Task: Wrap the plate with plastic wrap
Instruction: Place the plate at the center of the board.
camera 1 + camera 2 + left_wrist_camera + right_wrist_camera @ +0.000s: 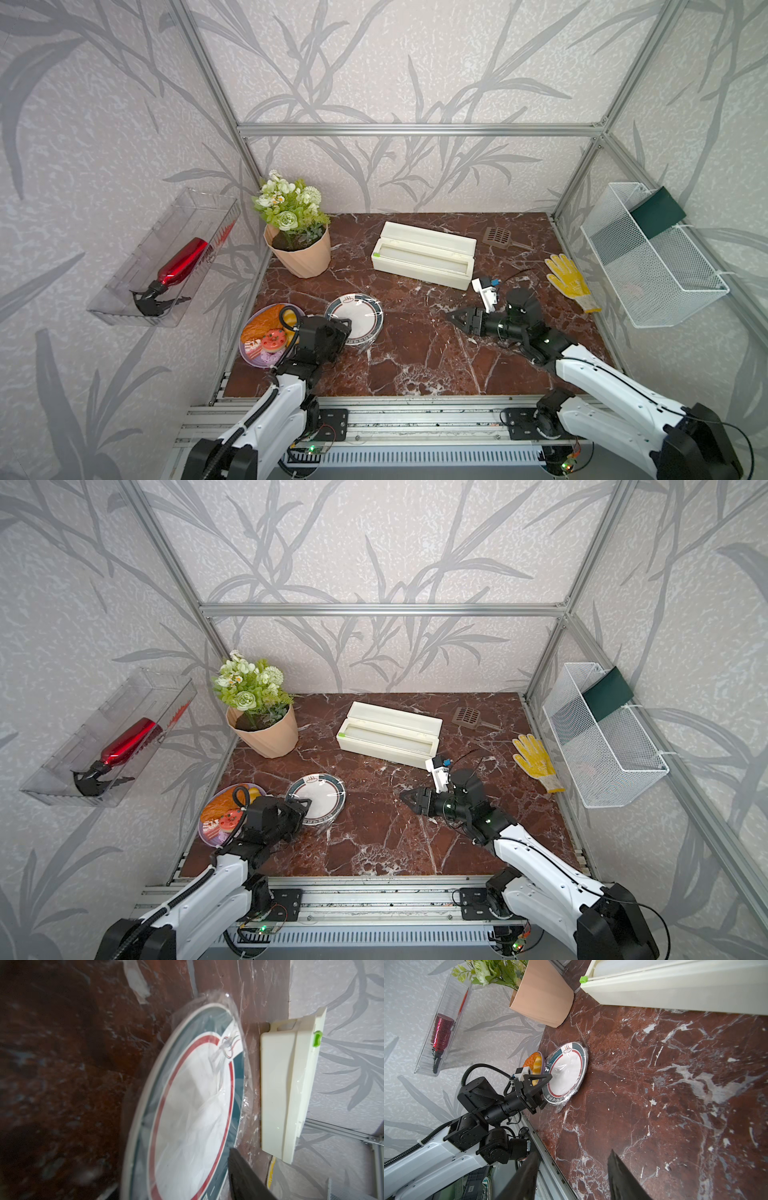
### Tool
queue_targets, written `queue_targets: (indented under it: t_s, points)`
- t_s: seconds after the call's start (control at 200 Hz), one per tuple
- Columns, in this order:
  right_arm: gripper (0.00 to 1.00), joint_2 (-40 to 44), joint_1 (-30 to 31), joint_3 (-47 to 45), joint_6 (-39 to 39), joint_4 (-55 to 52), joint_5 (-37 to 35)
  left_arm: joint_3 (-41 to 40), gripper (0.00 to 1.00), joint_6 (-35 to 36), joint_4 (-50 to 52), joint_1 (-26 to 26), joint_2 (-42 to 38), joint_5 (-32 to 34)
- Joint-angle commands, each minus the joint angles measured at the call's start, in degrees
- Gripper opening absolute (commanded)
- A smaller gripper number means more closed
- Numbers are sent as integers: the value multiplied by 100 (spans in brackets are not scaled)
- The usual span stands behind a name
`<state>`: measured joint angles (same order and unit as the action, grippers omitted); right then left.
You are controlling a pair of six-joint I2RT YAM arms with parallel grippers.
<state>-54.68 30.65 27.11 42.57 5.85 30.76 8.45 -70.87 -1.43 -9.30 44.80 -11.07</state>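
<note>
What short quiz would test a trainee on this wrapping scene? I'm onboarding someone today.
1. True or false: plastic wrap already lies over the plate.
2. Which gripper is at the plate's rim: A) left, B) right?
3. Fill in: the toy food sits on a ____ plate.
Key: 1 true; 2 A, the left gripper; 3 purple, the purple plate.

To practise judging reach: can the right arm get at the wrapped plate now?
Likely yes: bare table lies between the open right gripper and the plate; the left gripper crowds only its opposite edge.
</note>
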Motion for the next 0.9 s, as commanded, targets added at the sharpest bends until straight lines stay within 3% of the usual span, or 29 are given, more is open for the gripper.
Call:
queue_targets:
  t_s: [0.0,0.065,0.16,0.435,0.53,0.64,0.775,0.895]
  points:
    - [55,172,-10,-4,-148,-97,-112,485,65,288,1587,40,-748,424]
    - [55,198,-8,12,-193,-198,-181,743,69,406,2465,33,-1147,687]
    - [55,223,-7,11,-248,-339,-315,1081,71,461,3206,33,-912,761]
    - [55,163,-7,122,-292,-523,-351,1361,71,791,3964,33,-1076,674]
    - [55,198,-13,162,-340,-628,-373,1430,69,1074,3748,16,-948,143]
    - [54,145,-9,178,-328,-612,-287,1438,53,1267,3331,-459,-565,-389]
    - [52,80,11,156,-286,-538,-209,1765,21,1658,3276,-1772,321,222]
    - [51,101,28,128,-223,-466,-211,1906,6,1745,2997,-2312,1311,416]
